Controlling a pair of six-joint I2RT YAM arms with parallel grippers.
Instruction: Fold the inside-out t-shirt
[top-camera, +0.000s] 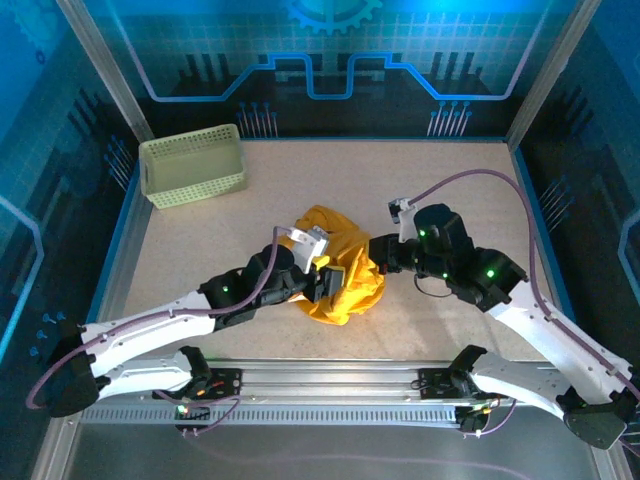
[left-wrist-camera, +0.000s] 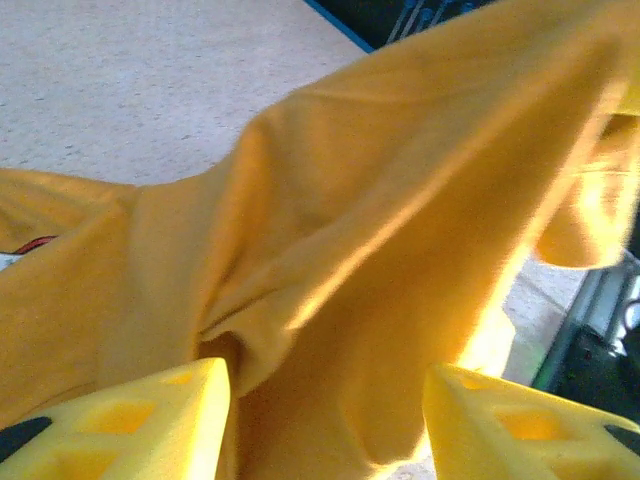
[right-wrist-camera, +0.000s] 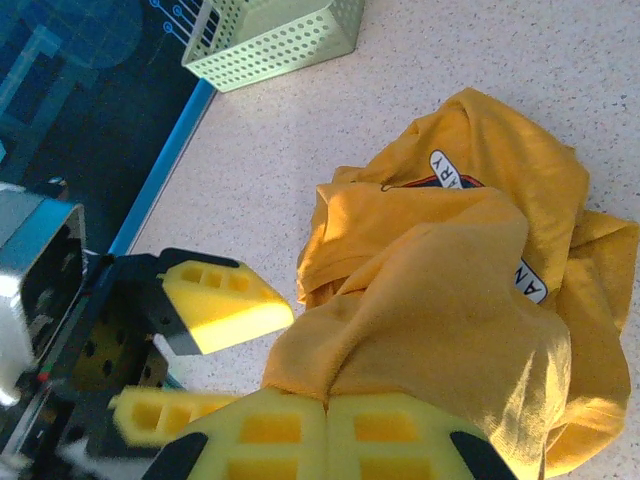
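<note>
Left gripper (left-wrist-camera: 325, 420): yellow foam pads spread wide, cloth sagging between them, nothing pinched.
Mustard-yellow soft cloth t-shirt (top-camera: 338, 262): crumpled in a heap at the centre of the top view, on the table between the two grippers; printed patch with letters facing up in the right wrist view.
Right gripper (right-wrist-camera: 326, 415): pads pressed together on a bunched ridge of the shirt.
Risk, left: closing here likely to trap several layers at once, given the deep fold between the pads; result a dragged lump, not a clean edge.
Risk, centre: hem, collar and sleeves impossible to tell apart in the heap; any fold now likely to lock in a ball.
Risk, right: narrow pinch liable to slip under a pull; grippers near each other, so a clash is possible.
Surface: pale speckled beige tabletop (top-camera: 470, 190), matt and flat.
Room: pale green plastic lattice basket (top-camera: 193, 168) at upper left of the top view, well apart from the shirt; blue-lit patterned panels and metal posts around.
</note>
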